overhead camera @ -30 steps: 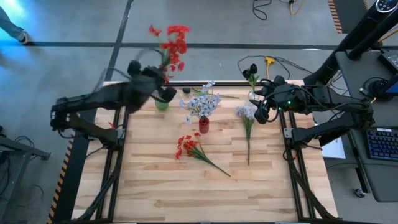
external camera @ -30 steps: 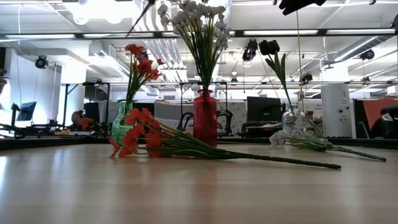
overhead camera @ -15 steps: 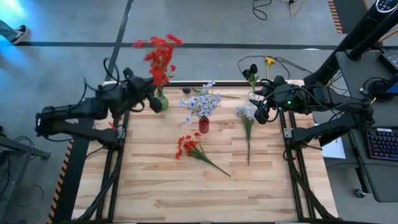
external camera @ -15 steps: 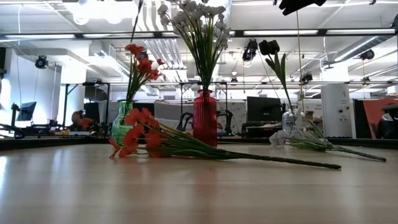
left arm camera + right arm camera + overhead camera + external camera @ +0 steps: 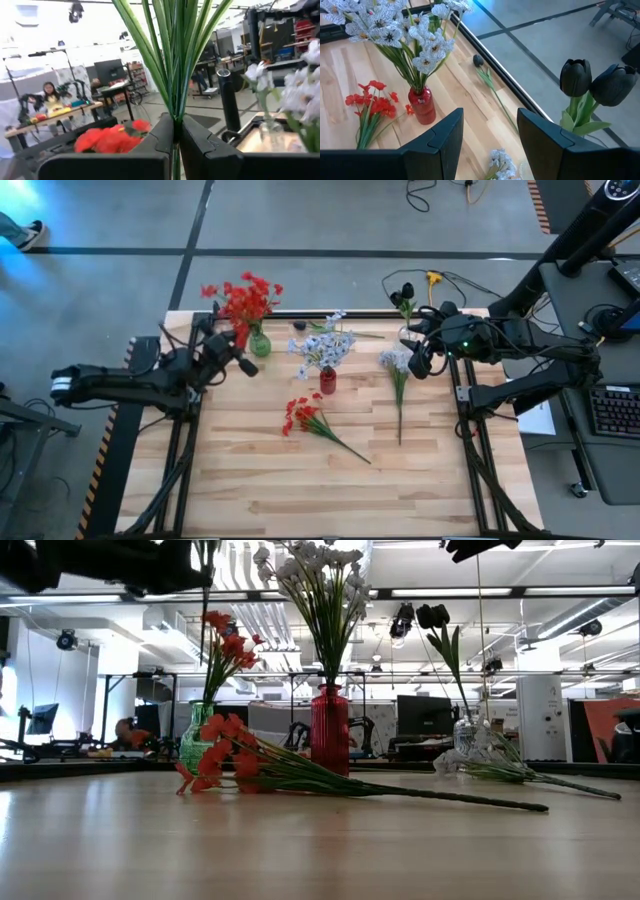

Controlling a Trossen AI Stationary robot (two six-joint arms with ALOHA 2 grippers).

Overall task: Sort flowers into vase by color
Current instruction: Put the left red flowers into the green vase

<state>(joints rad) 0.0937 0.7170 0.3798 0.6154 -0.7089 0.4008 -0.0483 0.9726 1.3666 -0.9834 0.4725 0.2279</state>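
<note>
Left hand (image 5: 232, 352), at the upper left of the high view, is clamped on the green stalks of a red bunch (image 5: 243, 296) held above the green vase (image 5: 260, 343) at the counter's (image 5: 300, 480) back edge. Right hand (image 5: 415, 360), upper right, has its fingers apart and holds nothing, just beside the clear vase (image 5: 466, 736) with dark tulips (image 5: 595, 85). White flowers (image 5: 325, 345) fill the red vase (image 5: 328, 380) mid-frame. Another red bunch (image 5: 305, 416) and a pale bunch (image 5: 397, 370) lie flat on the counter.
</note>
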